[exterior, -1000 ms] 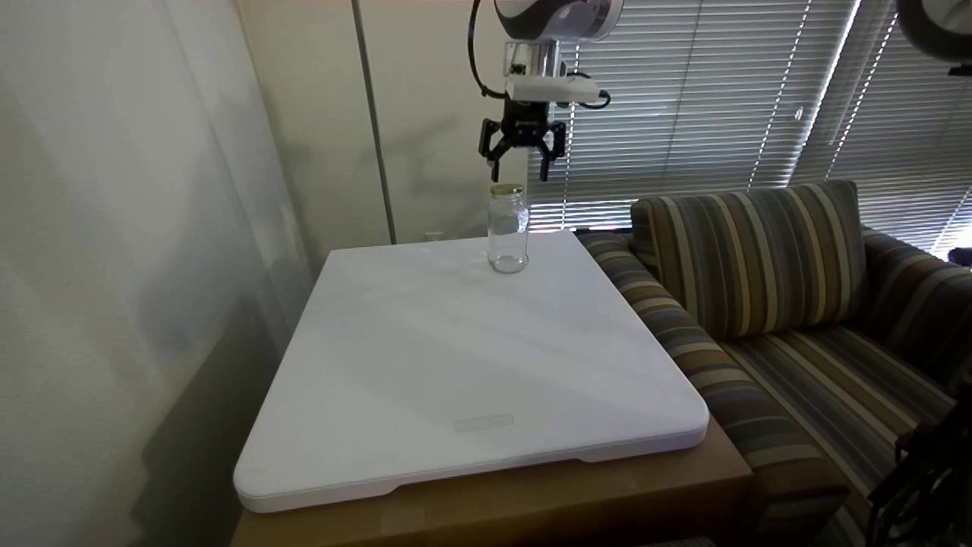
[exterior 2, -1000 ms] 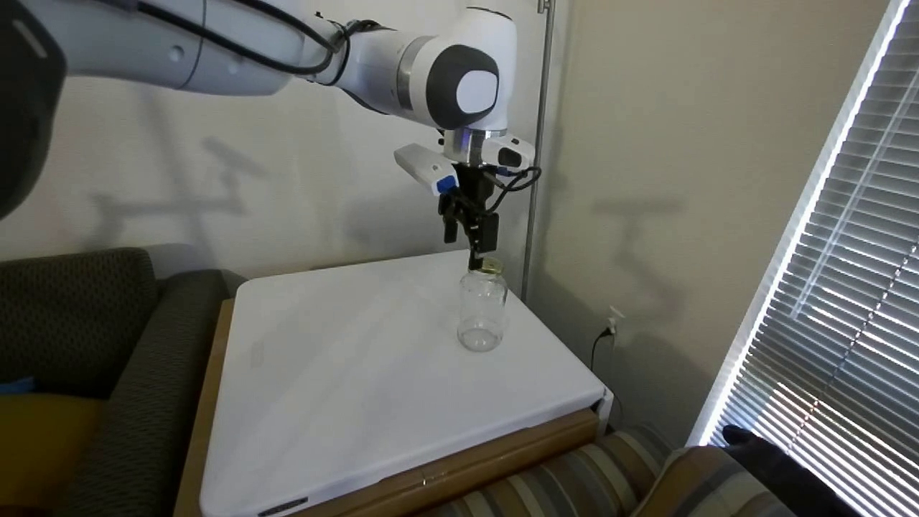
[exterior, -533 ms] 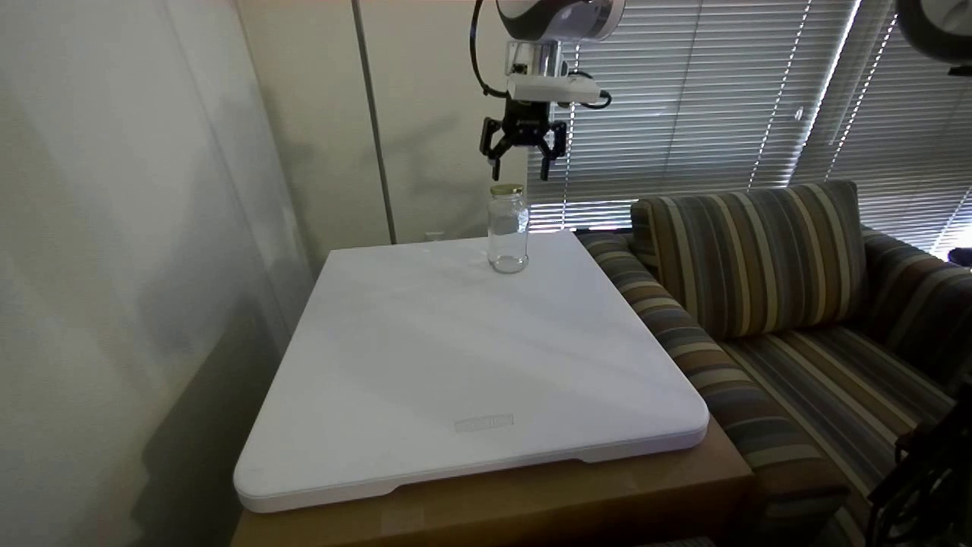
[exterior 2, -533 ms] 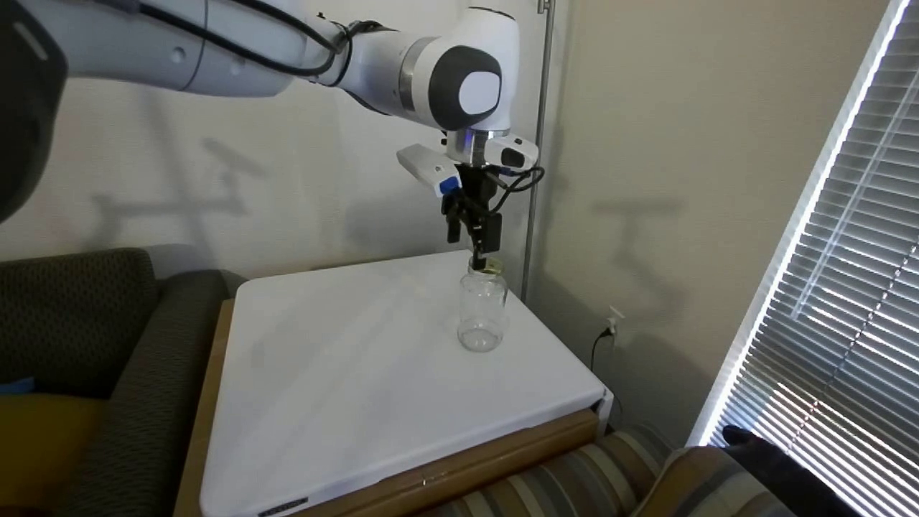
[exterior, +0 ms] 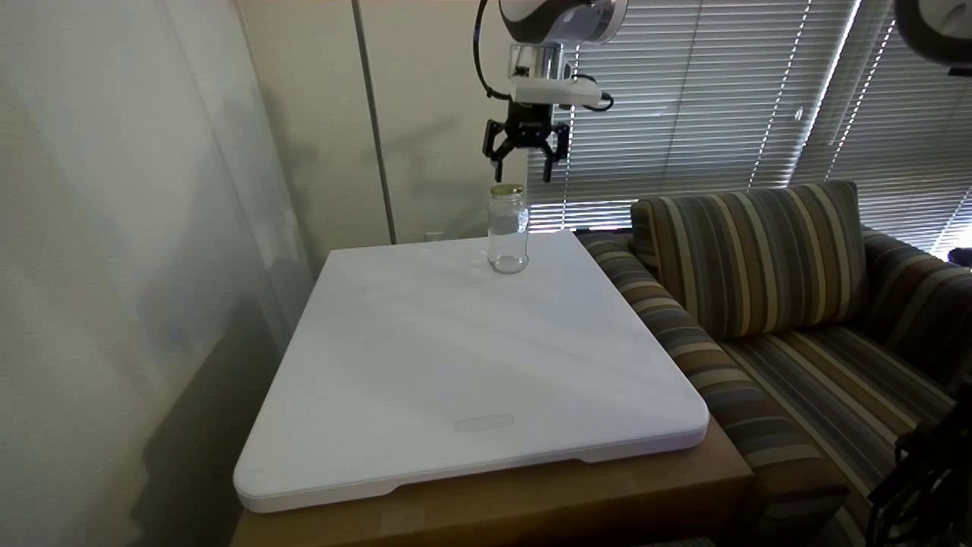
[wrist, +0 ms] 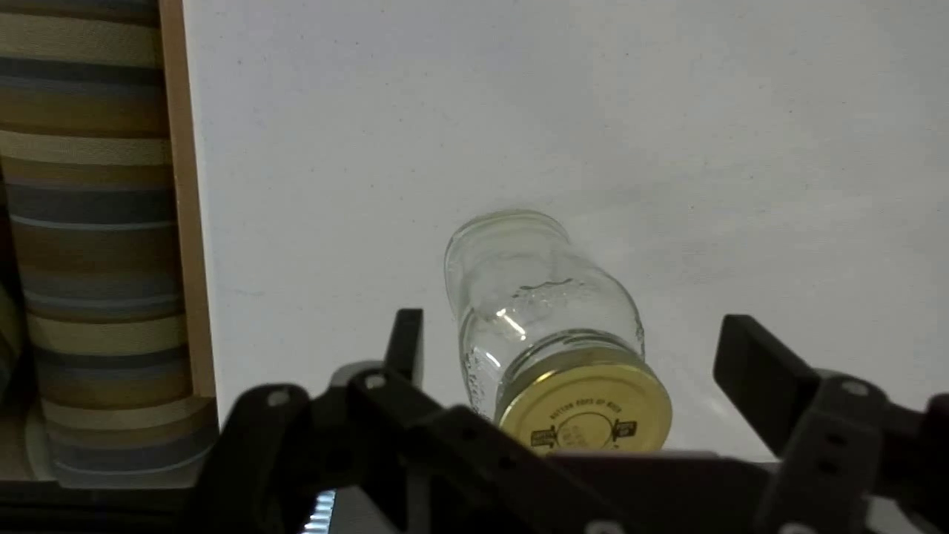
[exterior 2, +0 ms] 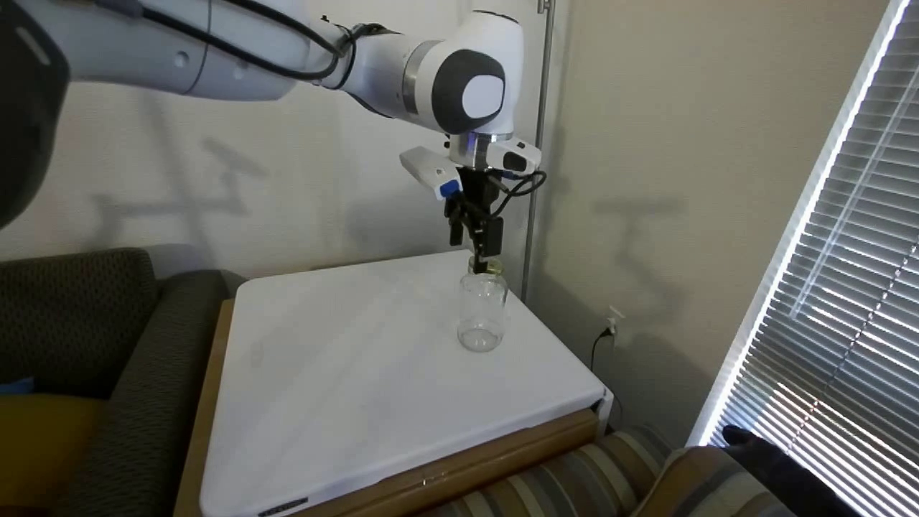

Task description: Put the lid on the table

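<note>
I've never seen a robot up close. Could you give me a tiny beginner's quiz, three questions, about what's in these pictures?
1. Multiple choice: where is the lid in relation to the glass jar? A) Inside it. B) On top of it. C) Underneath it.
2. True or false: the gripper is open, with nothing in its grasp.
3. Short answer: the jar stands on a table. What colour is its top?

Key: 1 B; 2 True; 3 White.

Gold printed lid [wrist: 589, 404], atop glass jar [exterior: 508, 232]; white-topped table [exterior: 471, 349], round-cornered
</note>
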`<state>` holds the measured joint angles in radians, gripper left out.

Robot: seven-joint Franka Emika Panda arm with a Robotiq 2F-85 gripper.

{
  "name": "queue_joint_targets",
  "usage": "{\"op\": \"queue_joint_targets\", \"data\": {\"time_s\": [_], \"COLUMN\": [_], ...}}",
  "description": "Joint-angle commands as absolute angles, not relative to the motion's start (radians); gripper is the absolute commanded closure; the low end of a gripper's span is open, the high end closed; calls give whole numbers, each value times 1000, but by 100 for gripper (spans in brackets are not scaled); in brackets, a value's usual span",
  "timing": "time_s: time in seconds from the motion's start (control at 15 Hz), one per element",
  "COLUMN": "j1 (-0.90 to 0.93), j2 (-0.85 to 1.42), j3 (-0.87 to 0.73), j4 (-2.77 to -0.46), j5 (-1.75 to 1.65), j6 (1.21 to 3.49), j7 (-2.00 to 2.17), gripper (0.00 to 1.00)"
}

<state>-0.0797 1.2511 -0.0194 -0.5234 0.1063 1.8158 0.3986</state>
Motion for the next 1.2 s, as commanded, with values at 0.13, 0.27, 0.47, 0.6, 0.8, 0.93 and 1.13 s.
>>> {"op": "queue_joint_targets", "data": {"time_s": [0.13, 0.27, 0.47, 0.6, 0.8, 0.93, 1.13], "j1": [-74, -71, -69, -68, -71, -75, -82], "j2": [1254, 1259, 1259, 1258, 1257, 1260, 1265], "j3": [-23, -20, -12, -9, -6, -7, -7], "j4": [-517, -503, -488, -479, -474, -472, -472], "j5": [98, 97, 105, 108, 110, 110, 111], "j6": [1825, 1835, 1833, 1829, 1825, 1826, 1826], "j7": [387, 366, 357, 355, 354, 355, 352], "gripper": [0, 0, 0, 0, 0, 0, 0]}}
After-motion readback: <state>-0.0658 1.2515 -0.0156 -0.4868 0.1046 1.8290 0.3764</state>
